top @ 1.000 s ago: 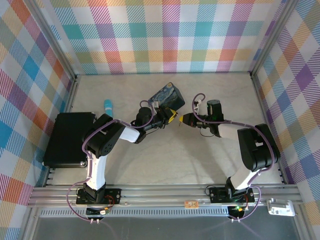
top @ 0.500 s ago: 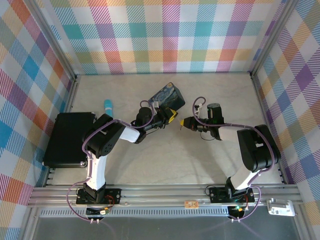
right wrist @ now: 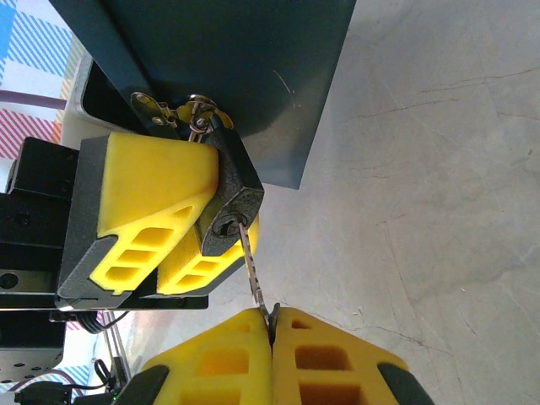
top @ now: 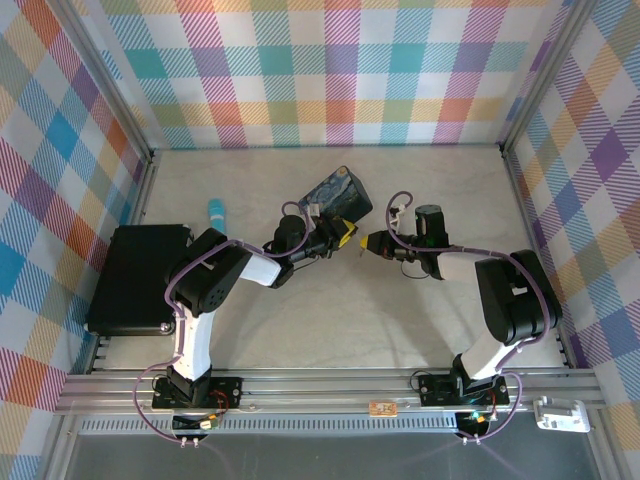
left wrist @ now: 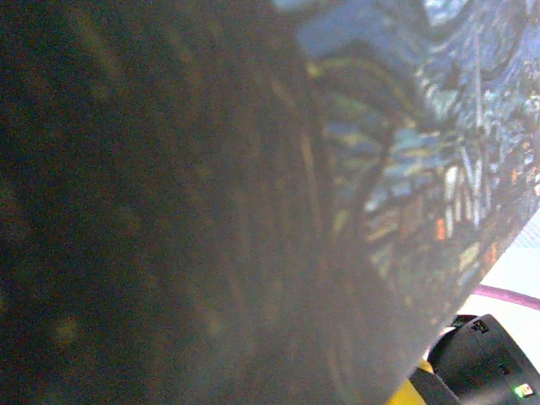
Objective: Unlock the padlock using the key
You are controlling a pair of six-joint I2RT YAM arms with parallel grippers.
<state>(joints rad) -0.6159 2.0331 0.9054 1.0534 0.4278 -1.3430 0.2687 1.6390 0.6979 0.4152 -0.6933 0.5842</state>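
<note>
In the right wrist view the padlock (right wrist: 239, 196), black-bodied, hangs by its silvery shackle (right wrist: 201, 110) from the hasp of the dark-blue tin (right wrist: 253, 76). My left gripper (top: 345, 236) is shut on the padlock's body, with its yellow fingers (right wrist: 143, 194) on either side. My right gripper (right wrist: 272, 319) is shut on the head of the thin key (right wrist: 251, 268). The key's tip rests at the keyhole (right wrist: 228, 224), and most of the blade is outside. From above, the right gripper (top: 368, 242) faces the left one, almost touching.
The painted tin (top: 338, 193) lies just behind the grippers and looms close in the left wrist view (left wrist: 439, 126). A teal marker (top: 216, 212) lies at the left, beside a black case (top: 135, 280). Checked walls (top: 320, 70) enclose the table.
The right gripper backed off a little to the right, then came in again toward the padlock. The left arm has stayed put.
</note>
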